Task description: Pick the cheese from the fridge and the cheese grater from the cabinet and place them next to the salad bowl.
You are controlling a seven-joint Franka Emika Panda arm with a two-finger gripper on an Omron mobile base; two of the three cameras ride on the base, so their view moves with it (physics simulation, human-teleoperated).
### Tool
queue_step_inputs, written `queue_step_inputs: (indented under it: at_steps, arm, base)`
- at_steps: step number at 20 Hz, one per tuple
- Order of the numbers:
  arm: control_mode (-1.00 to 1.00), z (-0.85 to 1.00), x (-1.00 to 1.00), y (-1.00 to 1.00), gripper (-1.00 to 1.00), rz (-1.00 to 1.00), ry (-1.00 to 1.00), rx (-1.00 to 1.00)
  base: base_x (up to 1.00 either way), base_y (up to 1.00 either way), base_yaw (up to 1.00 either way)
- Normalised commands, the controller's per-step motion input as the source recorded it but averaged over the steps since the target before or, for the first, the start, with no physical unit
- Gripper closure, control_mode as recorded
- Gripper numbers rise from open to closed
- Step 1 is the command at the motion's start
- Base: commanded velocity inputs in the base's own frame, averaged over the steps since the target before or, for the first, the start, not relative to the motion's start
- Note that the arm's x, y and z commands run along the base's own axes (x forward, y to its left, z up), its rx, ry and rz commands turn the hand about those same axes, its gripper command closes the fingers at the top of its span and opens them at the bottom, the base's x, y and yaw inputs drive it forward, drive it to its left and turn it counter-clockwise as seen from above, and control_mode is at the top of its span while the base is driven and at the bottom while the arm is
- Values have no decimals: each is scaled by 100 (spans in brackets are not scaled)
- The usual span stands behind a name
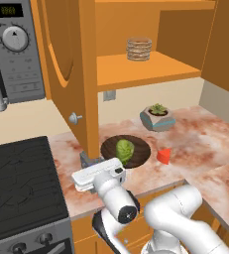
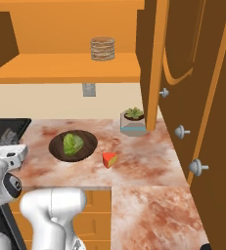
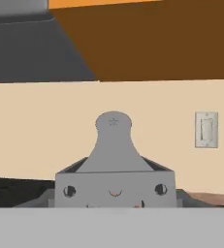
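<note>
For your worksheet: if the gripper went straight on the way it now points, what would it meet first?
Most likely the cream wall with a light switch, directly ahead in the hand view. The gap is hard to judge.

We see the cheese (image 1: 163, 156) — a small orange-red wedge with a yellowish face — lying on the marbled counter just beside the salad bowl (image 1: 141, 154), a shallow dark brown dish holding a green leafy head; the gripper, grey and boxy with a rounded tip, is close before the hand camera. The cabinet (image 1: 66, 59) — orange wood — hangs with its arched door swung open.
</note>
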Motion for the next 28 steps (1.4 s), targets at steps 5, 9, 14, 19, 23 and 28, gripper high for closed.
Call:
queue_step_inputs:
  at_steps: [5,9,14,19,23,28]
  arm:
    - [-100,-11,-19,-8,100,-22,-7,13]
    - [-100,-7,-2,-18,100,-7,-2,8]
    - [-100,-14,11,-11,100,-12,-2,0]
    - [-100,-9,27,-1,100,-26,0,0]
    - [-100,-1,34,-2,100,-25,0,0]
    - [-100,0,21,0,100,-15,1,0]
  base:
    - [0,0,0]
    - [0,0,0]
    - [0,0,0]
    - [0,0,0]
    - [0,0,0]
    - [0,0,0]
